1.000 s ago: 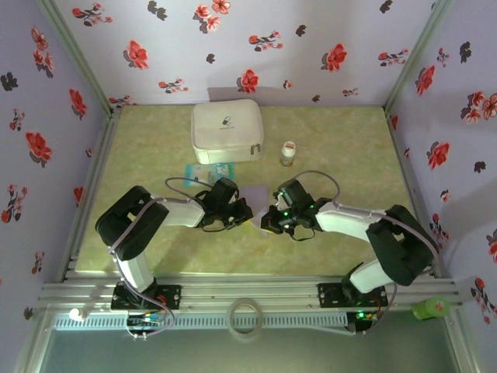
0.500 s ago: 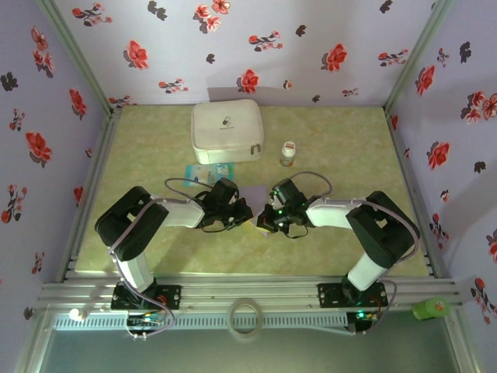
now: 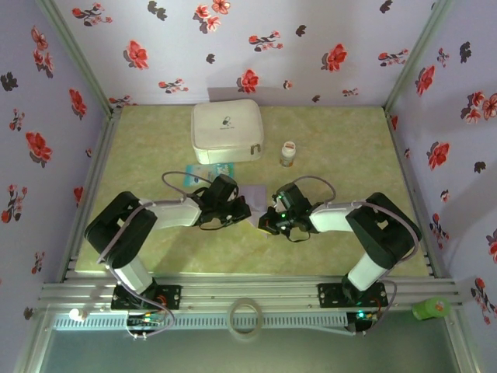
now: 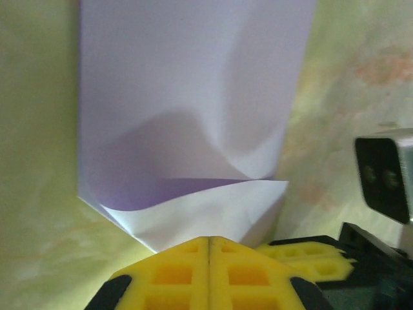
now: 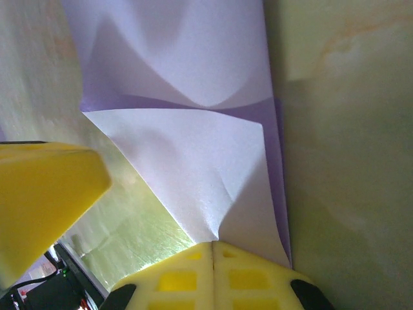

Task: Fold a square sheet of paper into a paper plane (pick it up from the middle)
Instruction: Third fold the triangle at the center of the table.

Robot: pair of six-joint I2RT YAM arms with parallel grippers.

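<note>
Lavender paper (image 4: 187, 97) | left gripper (image 4: 208, 245), right gripper (image 5: 213, 248) pinch it | zip case (image 3: 227, 130) closed

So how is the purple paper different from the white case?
The paper is lavender, thin and partly folded over. The white case is thick and boxy. The paper lies mid-table, with the right gripper pinching a corner and the shut left gripper at its edge. The white case sits at the far side, untouched. Both rest on the green table.
</note>
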